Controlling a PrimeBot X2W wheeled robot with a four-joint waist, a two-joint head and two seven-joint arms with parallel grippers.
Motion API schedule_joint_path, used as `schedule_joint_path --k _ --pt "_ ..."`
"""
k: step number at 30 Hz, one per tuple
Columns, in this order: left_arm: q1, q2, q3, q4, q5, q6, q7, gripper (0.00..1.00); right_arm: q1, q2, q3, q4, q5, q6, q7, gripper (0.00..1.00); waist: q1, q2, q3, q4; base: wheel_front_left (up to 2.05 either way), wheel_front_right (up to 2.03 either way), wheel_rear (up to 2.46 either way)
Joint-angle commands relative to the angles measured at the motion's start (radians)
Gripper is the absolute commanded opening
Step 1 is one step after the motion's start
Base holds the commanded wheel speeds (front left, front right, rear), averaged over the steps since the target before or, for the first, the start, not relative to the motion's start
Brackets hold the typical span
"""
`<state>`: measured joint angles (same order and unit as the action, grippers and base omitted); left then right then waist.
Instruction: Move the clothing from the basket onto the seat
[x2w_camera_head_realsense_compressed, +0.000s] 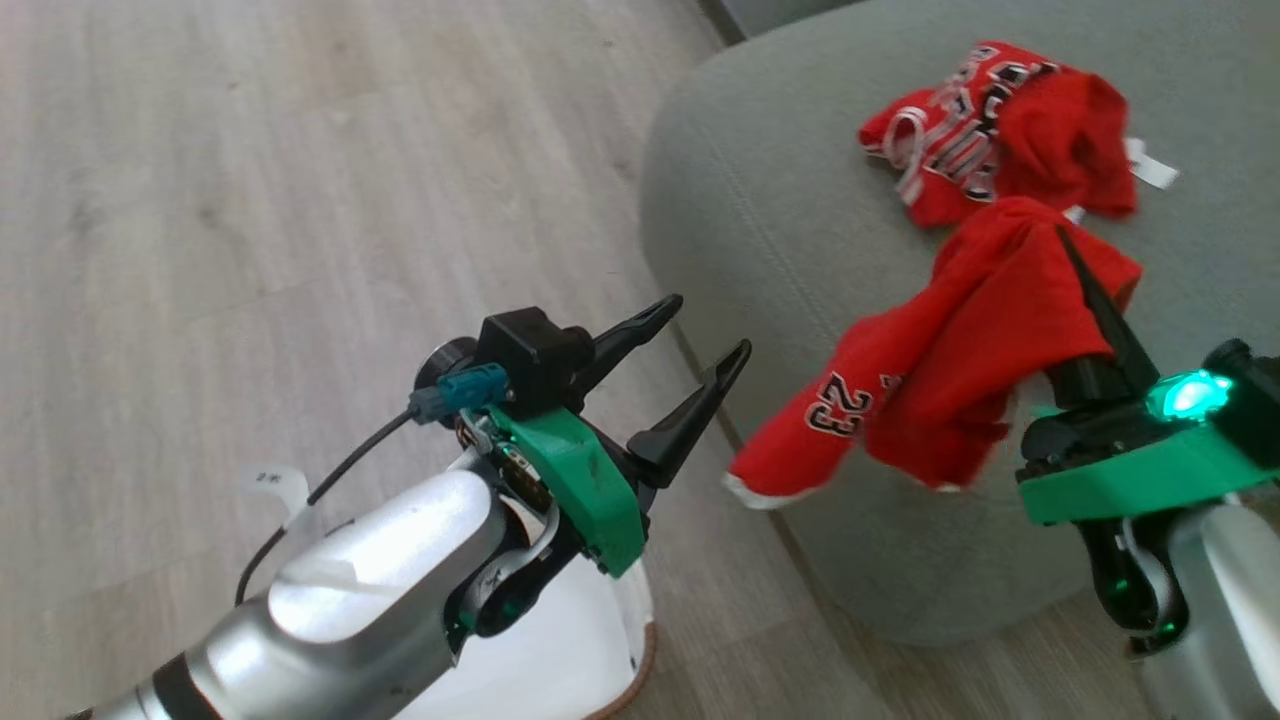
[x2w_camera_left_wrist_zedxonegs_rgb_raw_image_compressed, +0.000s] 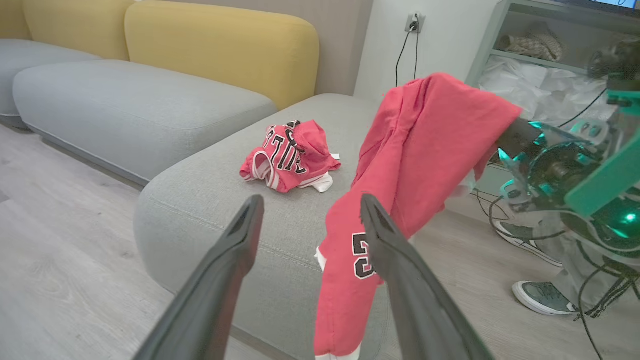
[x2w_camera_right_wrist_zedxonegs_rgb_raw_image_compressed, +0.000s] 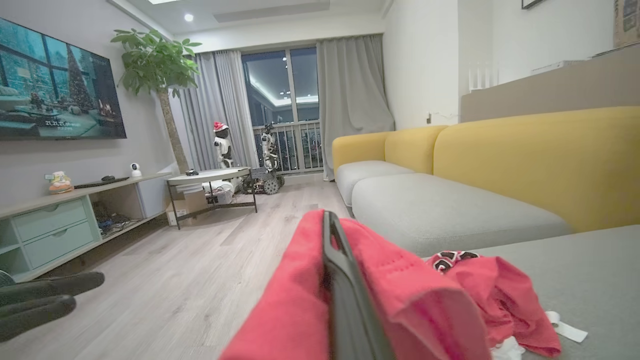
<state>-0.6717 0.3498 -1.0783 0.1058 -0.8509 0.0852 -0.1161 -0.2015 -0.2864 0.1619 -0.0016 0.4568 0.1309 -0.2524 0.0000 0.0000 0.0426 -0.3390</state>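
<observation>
Left pincer (x2w_camera_head_realsense_compressed: 708, 325) spread wide, right pincer (x2w_camera_head_realsense_compressed: 1066, 242) pinched closed.

My head camera looks steeply down on the seat (x2w_camera_head_realsense_compressed: 760, 200) corner and floor (x2w_camera_head_realsense_compressed: 300, 200). My left wrist camera faces that seat from low and near; my right one looks level across it, right against the shorts (x2w_camera_right_wrist_zedxonegs_rgb_raw_image_compressed: 400, 280). All three share the jersey (x2w_camera_head_realsense_compressed: 1000, 130).

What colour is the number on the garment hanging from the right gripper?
Black digits with a white outline on the red garment; clearest in the head view.
</observation>
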Motion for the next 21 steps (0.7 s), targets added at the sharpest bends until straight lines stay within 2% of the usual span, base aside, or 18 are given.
schedule_joint_path --k 1,11,21 --pt "-0.064 0.028 0.045 -0.028 0.009 0.005 -0.011 1.0 -0.011 -0.012 0.001 -0.055 -0.006 0.0 -0.009 0.0 0.0 0.0 0.019 -0.05 0.0 0.0 0.0" --pt "-0.087 0.031 0.042 -0.029 0.024 0.004 -0.015 1.0 0.017 -0.004 -0.028 -0.111 -0.005 0.0 -0.009 0.0 0.0 0.0 0.05 -0.146 0.0 0.0 0.0" --pt "-0.099 0.03 0.035 -0.027 0.037 0.004 -0.02 1.0 -0.04 -0.025 -0.061 -0.146 -0.004 0.0 0.005 0.0 0.0 0.0 0.073 -0.159 0.0 0.0 0.0"
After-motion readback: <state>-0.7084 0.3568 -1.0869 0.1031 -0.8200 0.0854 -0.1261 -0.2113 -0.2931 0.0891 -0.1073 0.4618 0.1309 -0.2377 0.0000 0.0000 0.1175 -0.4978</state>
